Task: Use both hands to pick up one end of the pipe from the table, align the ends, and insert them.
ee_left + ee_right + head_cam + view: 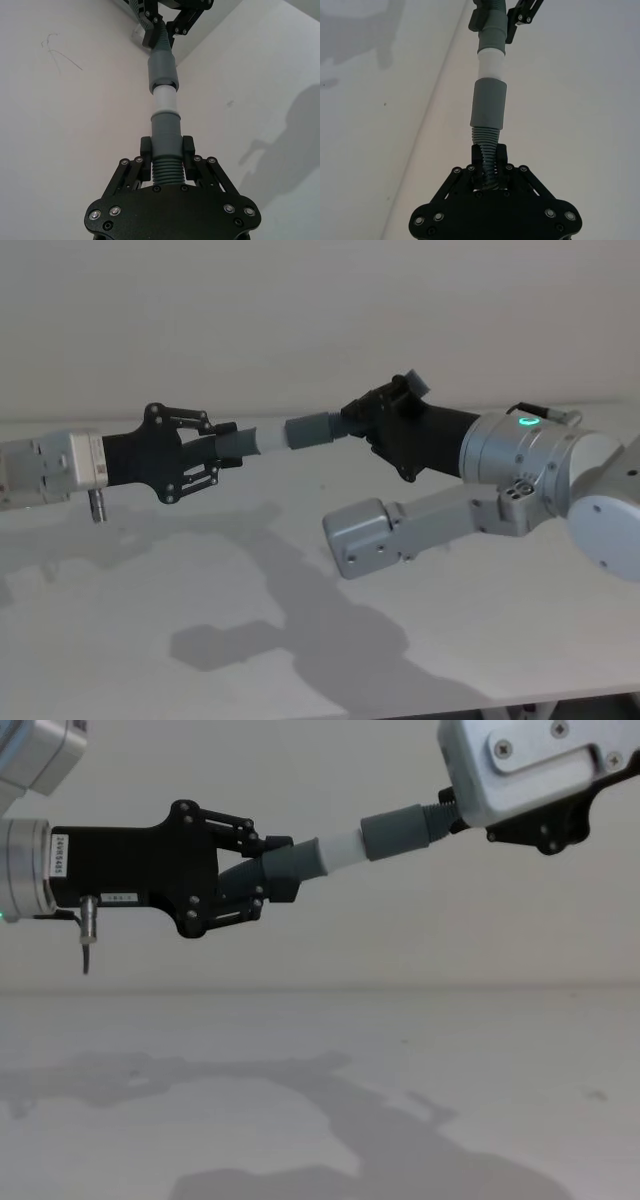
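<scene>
Aloft over the worktop (150, 640), left claw (222, 447) pinches the white-tipped pipe piece (250, 441); right claw (352, 420) pinches the collared pipe piece (312, 429). White tip (338, 851) meets grey collar (395, 829), end to end, aligned, white largely exposed.

Two short dark grey pipe pieces hang in the air well above the white worktop (300, 640), held end to end in a nearly straight line. The piece on the left (240, 440) has a smooth grey sleeve over a ribbed body and ends in a narrower white tip (272, 435); the left gripper (215, 450) is clamped around its smooth sleeve. The piece on the right (330, 428) carries a wider grey collar (308, 429) ahead of a ribbed hose section, pinched by the right gripper (352, 420). The white tip sits at the collar's mouth, touching it, most of the white still showing.
</scene>
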